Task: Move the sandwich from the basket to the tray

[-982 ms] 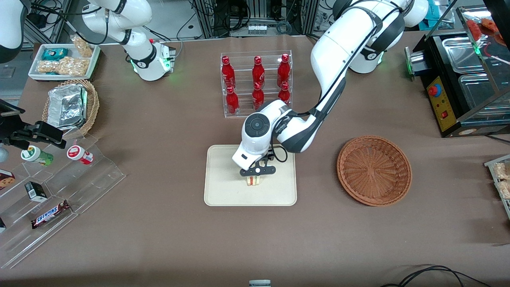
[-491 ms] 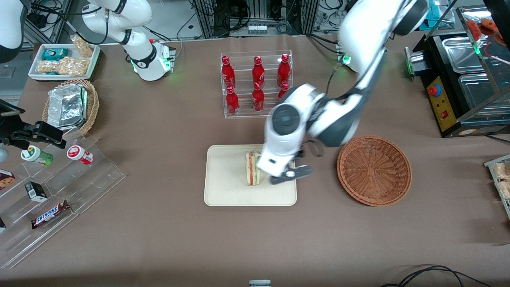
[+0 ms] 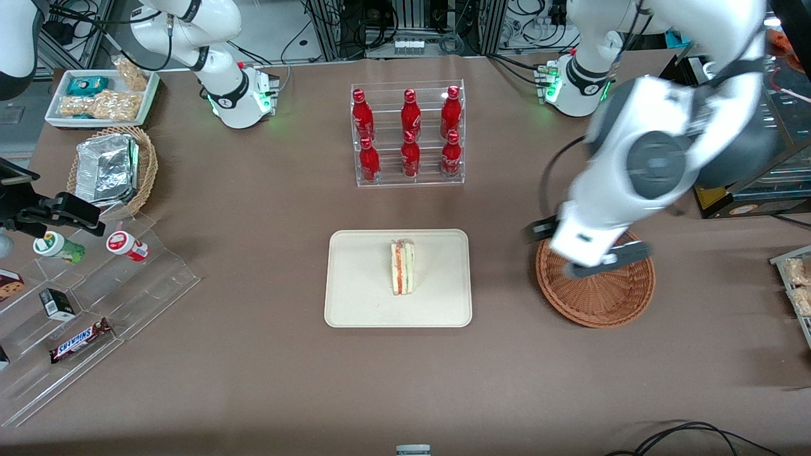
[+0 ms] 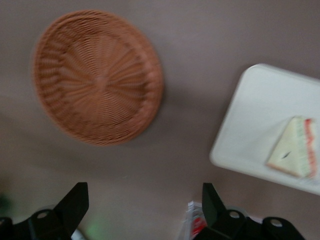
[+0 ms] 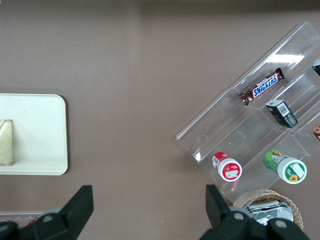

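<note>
While one sandwich (image 3: 403, 267) lies on the one tray (image 3: 355, 304), the gripper (image 3: 586, 248) hangs wide open and empty above the one basket (image 3: 602, 304), six red bottles (image 3: 406, 134) standing farther from the camera

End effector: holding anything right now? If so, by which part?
Nothing. The end effector is open and empty above the basket; the sandwich lies on the tray.

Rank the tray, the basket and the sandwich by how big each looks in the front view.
1. Tray, largest.
2. Basket, wider than the tray's short side, partly covered by the open claw hovering above it.
3. Sandwich, smallest by far, lying on the tray.
</note>
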`<act>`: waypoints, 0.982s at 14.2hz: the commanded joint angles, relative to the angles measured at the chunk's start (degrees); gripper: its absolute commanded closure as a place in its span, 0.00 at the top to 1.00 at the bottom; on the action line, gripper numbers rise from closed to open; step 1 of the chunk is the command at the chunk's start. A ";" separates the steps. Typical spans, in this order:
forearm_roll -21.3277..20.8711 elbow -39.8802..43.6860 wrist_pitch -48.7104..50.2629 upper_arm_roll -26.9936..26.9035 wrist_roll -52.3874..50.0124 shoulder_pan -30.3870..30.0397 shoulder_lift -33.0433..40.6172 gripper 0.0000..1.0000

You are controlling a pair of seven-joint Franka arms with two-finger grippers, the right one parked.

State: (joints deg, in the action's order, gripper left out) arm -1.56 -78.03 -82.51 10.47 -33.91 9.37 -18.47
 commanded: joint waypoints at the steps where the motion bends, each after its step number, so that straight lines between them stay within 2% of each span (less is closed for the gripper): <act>1: 0.51 -3.27 6.28 0.52 9.62 -7.85 5.10 1.00; 3: 0.06 -4.49 8.84 0.43 11.06 -11.90 7.47 1.00; 6: -0.11 -13.09 8.33 0.43 11.59 -16.30 15.63 1.00; 8: -0.11 -16.35 8.67 0.43 17.62 -19.46 19.69 1.00; 11: -0.81 -14.01 9.56 0.52 25.20 -20.97 20.49 1.00; 13: -5.01 -12.94 9.38 2.09 25.91 -20.45 20.58 1.00; 14: -5.30 -12.76 8.68 3.75 25.57 -20.71 20.84 1.00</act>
State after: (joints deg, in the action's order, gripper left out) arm -4.67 -91.01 -73.34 11.20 -9.00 -11.05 1.51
